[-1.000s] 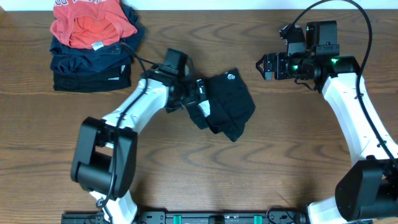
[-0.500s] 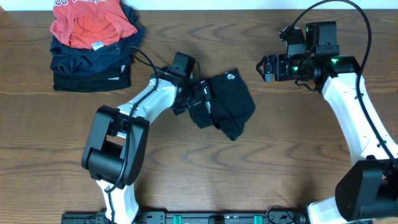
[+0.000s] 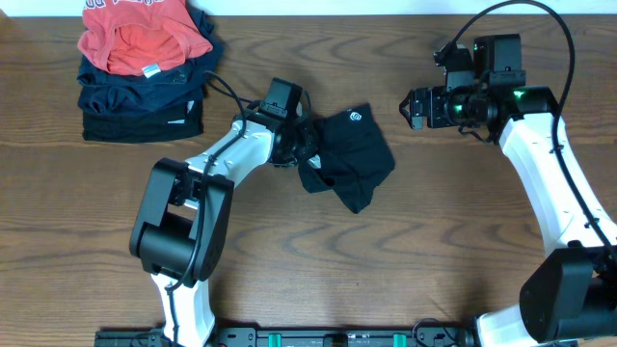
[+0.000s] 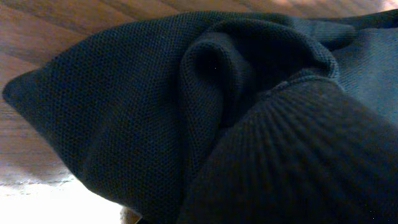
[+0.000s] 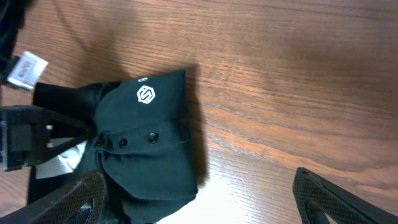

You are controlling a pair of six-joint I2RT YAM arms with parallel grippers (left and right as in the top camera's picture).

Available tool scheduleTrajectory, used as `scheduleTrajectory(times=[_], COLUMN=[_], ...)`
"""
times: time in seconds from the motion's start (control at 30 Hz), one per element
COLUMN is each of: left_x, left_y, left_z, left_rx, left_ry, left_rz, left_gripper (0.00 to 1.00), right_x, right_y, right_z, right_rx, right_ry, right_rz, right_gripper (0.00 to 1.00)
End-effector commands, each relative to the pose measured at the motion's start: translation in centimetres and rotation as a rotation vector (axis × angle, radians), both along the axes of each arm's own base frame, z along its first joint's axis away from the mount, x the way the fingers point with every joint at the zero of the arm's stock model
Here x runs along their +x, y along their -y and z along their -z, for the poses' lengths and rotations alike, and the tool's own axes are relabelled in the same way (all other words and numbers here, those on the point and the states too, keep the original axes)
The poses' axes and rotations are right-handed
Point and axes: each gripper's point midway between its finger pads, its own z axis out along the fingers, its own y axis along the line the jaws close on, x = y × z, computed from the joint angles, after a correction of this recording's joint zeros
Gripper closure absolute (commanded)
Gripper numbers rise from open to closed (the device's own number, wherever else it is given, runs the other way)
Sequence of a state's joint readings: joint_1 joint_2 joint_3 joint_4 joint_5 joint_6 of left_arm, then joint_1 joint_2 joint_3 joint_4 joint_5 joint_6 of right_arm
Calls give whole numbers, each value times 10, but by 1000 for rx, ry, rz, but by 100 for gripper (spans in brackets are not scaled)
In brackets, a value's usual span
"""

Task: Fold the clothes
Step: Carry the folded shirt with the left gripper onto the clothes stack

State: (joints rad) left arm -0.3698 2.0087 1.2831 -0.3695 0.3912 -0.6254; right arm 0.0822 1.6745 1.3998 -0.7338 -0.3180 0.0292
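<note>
The clothes, a crumpled black shirt (image 3: 352, 159), lie on the wooden table near its middle, a small white logo (image 3: 356, 120) on top. My left gripper (image 3: 304, 146) is at the shirt's left edge, shut on a bunch of the fabric. The left wrist view is filled by black cloth (image 4: 155, 112), which hides the fingers. My right gripper (image 3: 409, 104) hovers open to the right of the shirt, apart from it. In the right wrist view the shirt (image 5: 149, 143) and its logo (image 5: 146, 94) lie ahead of the open gripper (image 5: 205, 199); both fingertips show at the bottom corners.
A stack of folded dark navy garments (image 3: 145, 101) with a red-orange shirt (image 3: 140, 34) on top sits at the back left corner. Bare wood (image 3: 405, 251) surrounds the black shirt.
My left gripper has moved right into the shirt's left edge and shut on the fabric, bunching it slightly. The right arm has stayed put.
</note>
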Motion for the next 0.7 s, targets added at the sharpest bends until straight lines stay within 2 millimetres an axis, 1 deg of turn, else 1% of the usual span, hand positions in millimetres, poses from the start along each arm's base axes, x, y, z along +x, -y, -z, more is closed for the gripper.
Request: scheduleTrajectory(times=[0.0,0.1,0.17,0.2,0.3,0.43,0.47,0.5,0.57,0.63,0.67], left_x=[13,37,54,60,76,100,110,115,126,135,139], left_y=[-13,-33,-44,-48,-60,-69,-79,-86,-107,-136,-155], left_z=[-42,-96,-135,-150,-193,-236,-251,-258,-277,-295,-304], left_rx=[2,2,-50,-78,-168,-285,-317,-329,-356,-361,-359], left_ry=[122,284,393,427,531,663,716,743,818,898,941], left_rz=[7,-59,-125,-165,-270,-367,-425,-462,-557,-665,-729], left_gripper=[94,94,94,94,94,94,94,94,94,94,94], right_x=[5,6,6,6,6,4,3,3,2,0,-1], right_y=[11,12,12,13,13,13,13,13,13,13,13], right_z=[-4,-4,-4,-4,-4,-3,-2,-2,0,2,3], right_rx=[-34,-34,-34,-34,-35,-37,-38,-38,-39,-41,-42], right_ry=[22,25,26,27,26,18,13,11,4,-3,-6], right_rz=[15,19,19,19,20,21,21,21,20,17,17], right_gripper=[5,6,7,7,7,7,6,6,6,7,6])
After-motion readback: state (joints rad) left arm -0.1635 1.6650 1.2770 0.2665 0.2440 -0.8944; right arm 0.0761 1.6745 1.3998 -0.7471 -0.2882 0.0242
